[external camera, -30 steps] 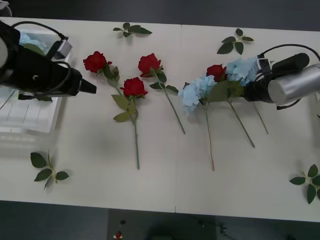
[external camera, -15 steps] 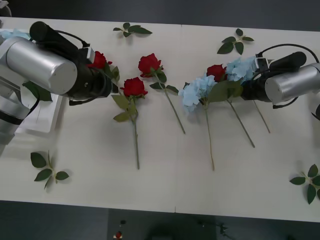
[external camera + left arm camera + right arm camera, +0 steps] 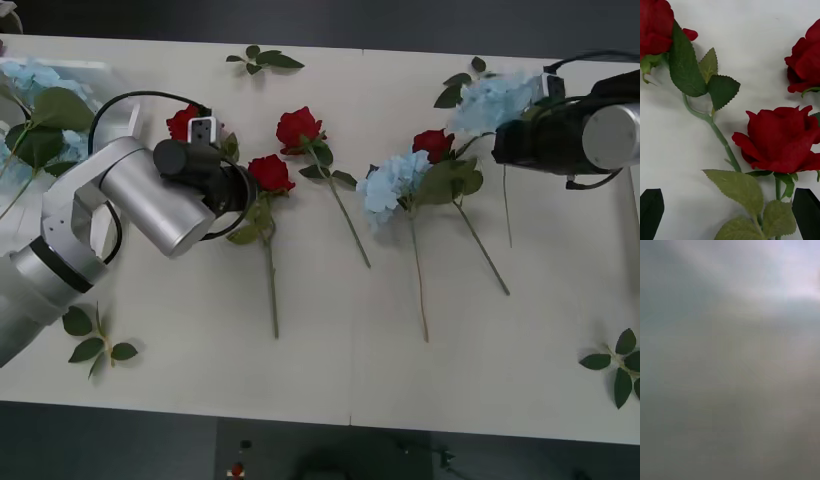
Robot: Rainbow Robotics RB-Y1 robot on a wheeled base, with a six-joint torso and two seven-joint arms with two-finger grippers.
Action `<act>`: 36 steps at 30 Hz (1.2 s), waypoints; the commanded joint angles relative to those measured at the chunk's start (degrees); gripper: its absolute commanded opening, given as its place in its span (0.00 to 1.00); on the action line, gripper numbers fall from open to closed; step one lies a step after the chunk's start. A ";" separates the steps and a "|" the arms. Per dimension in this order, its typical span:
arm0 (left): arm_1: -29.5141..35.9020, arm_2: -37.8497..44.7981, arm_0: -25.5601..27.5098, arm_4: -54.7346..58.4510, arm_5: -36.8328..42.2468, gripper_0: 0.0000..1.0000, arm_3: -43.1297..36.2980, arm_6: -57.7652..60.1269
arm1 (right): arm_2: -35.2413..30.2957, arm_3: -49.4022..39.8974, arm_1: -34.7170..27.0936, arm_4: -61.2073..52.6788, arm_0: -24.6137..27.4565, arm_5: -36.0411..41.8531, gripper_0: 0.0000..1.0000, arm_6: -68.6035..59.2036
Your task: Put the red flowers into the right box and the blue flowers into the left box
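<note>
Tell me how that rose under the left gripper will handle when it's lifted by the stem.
The rose under the open left gripper fingers has a thin stem below a fuller bloom, so it will probably droop or swing head-first. Its leaves look soft and may bend in the grip. It seems light.

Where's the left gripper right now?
In the front view, the left gripper hovers left of centre over the roses, fingers open above two rose stems.
</note>
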 commanded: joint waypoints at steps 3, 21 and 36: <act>-0.75 0.48 -1.69 -1.40 -1.42 1.00 0.76 2.08 | -10.37 -11.68 -3.78 -9.42 7.06 -0.11 0.00 8.31; 9.97 0.92 1.12 9.93 -2.74 1.00 -10.67 -0.03 | -26.28 -43.23 -4.57 -33.50 26.13 -0.03 0.00 45.49; 21.31 32.30 25.47 59.50 -5.03 1.00 -20.07 -45.46 | -26.37 -45.34 2.29 -45.01 26.13 5.51 0.00 68.60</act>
